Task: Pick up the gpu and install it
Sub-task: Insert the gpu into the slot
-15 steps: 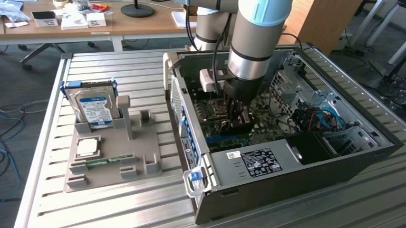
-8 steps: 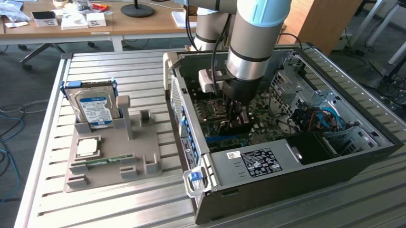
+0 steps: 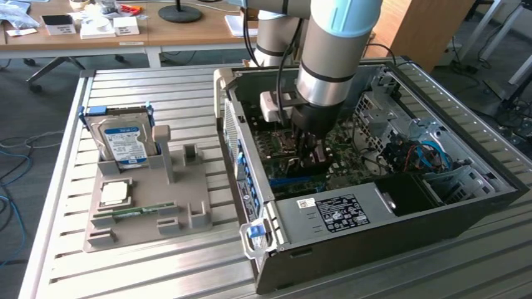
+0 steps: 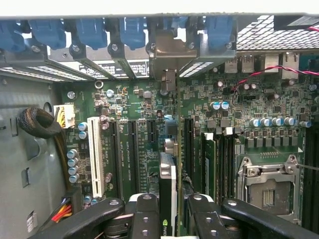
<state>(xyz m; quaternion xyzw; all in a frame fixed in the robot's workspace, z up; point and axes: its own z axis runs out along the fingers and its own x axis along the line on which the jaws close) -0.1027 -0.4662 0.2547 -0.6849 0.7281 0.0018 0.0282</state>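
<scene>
1. State: the gripper (image 4: pixel 172 215) has its fingers (image 4: pixel 144 216) closed on the gpu (image 4: pixel 168 186), clamping both flat faces at the upper edge.
2. Pos. of gpu: inside the PC case (image 3: pixel 432 84), standing on edge over the motherboard (image 3: pixel 357 152), approx. case centre in the exterior view. Bracket end points to the rear wall, approx. 8 o'clock from the gripper. Whether the connector edge is in a slot: cannot tell.
3. Handling (est.): light, stiff, thin board. Faces are smooth, so it may slip or rock in the grip. Components and contacts are fragile. Hold the flat faces near mid-length of the upper edge, as now; avoid bracket and connector edge.
4. Edges: black slots (image 4: pixel 133 149) and white slot (image 4: pixel 94 159) lie beside one face; RAM sticks (image 4: pixel 209 167) sit close to the other. Blue retainer clips (image 4: pixel 132 30) line the rear openings.
5. Room (exterior view): power supply (image 3: pixel 332 215) at 5 o'clock from the gripper, drive cage (image 3: pixel 453 180) at 4 o'clock, case walls all round; free room is upward. Holder tray (image 3: pixel 141 199) w/ hard drive (image 3: pixel 123 142) at 9 o'clock of the case, well apart.
</scene>
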